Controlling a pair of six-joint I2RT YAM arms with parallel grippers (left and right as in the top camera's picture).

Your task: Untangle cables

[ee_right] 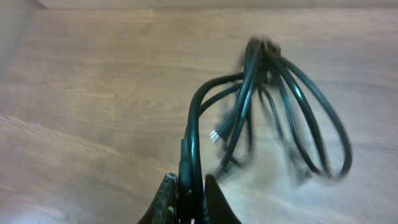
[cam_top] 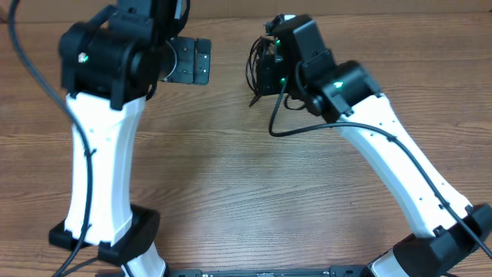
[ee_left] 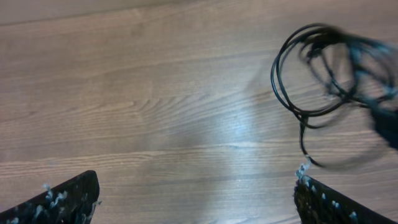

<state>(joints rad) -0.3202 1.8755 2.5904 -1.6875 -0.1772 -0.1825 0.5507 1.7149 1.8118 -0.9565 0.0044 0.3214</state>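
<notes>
Wood-grain table (cam_top: 231, 177), plain brown. Nearest, we find the right gripper (ee_right: 188, 202) pinched tight on the cables (ee_right: 254, 68), which it holds up over the far side of the table. The left gripper (ee_left: 196, 202) stands wide and holds nothing. Beyond it the loops dangle, and we judge them light, limp and slick. A loose outer loop looks the best hold.

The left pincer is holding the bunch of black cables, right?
No. It is the right pincer that is shut on the cables, as the right wrist view shows. The left pincer is open and holds nothing.
</notes>
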